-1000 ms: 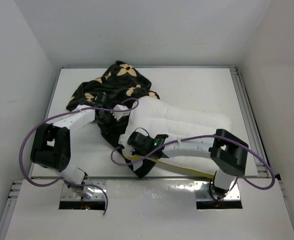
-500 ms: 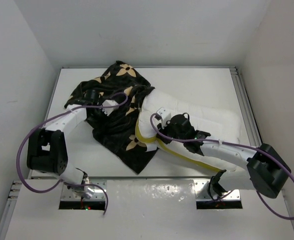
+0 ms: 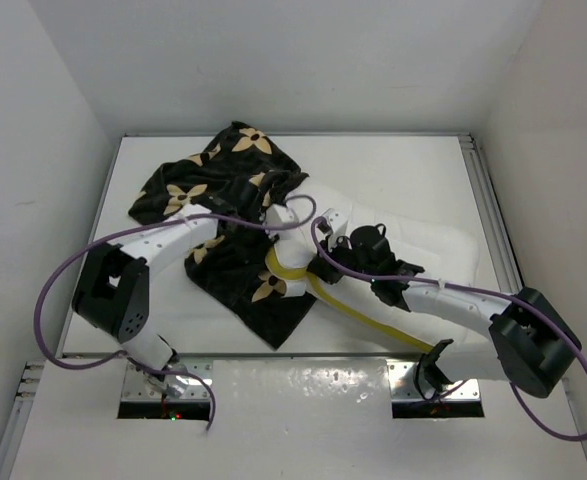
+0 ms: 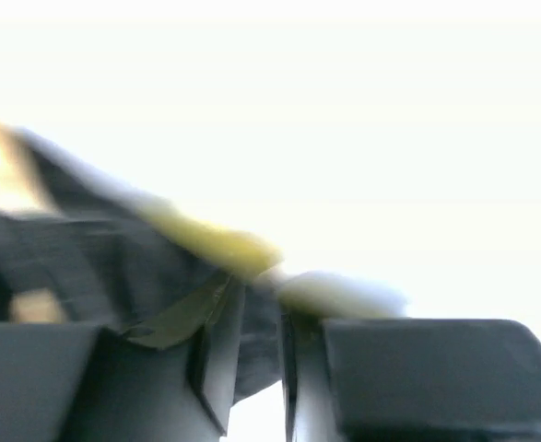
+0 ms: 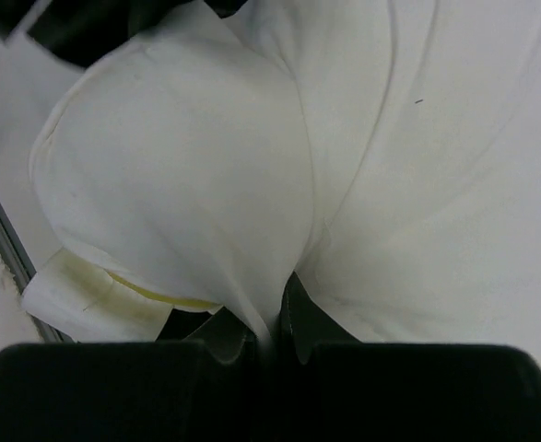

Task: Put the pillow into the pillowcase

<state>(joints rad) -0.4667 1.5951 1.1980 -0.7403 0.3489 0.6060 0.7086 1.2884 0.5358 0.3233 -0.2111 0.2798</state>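
Observation:
The white pillow (image 3: 428, 238) lies across the table's middle and right, its yellow-trimmed left end (image 3: 285, 268) resting on the black flowered pillowcase (image 3: 223, 170). The pillowcase is crumpled at the left and back. My left gripper (image 3: 281, 215) sits where the pillow's end meets the case. In the blurred left wrist view its jaws (image 4: 261, 295) stand narrow with dark pillowcase (image 4: 86, 267) cloth between them, the yellow trim (image 4: 215, 244) just beyond. My right gripper (image 3: 325, 262) is on top of the pillow (image 5: 187, 166) near that end, shut (image 5: 275, 327) on a pinched white fold.
Bare white table (image 3: 393, 170) shows behind the pillow and walls close it in at the back and both sides. A metal rail (image 3: 490, 215) runs along the right edge. The left arm's purple cable loops over the pillowcase.
My left gripper has moved right, from over the pillowcase to the pillow's left end, and narrowed. The right gripper was already on the pillow's top, shut on a fold, and now holds still.

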